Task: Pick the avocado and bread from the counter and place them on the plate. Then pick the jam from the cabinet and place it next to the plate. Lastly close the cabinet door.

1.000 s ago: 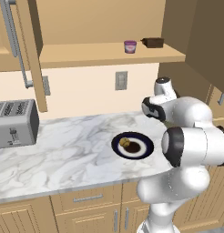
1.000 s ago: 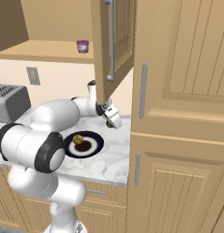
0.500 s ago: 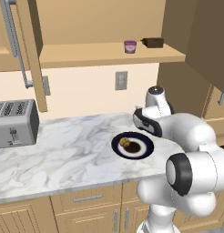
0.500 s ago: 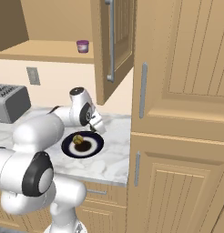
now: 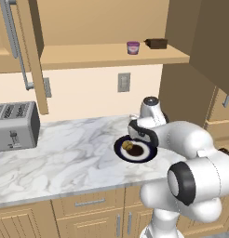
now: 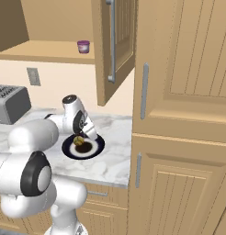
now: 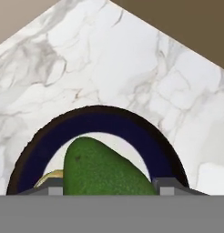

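Fingers are clamped on the avocado, a speckled green lump held right over the navy plate on the marble surface. Bread already sits on the plate.

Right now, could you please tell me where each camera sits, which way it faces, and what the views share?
Left base view: behind the arm's left, looking forward and down at the counter, the plate and the open cabinet; the arm rises lower right.
Right base view: behind its right, same counter; the arm rises lower left.
Hand view: on the hand, looking down past the avocado between the jaws.
All three share the plate; both base views share the jam.
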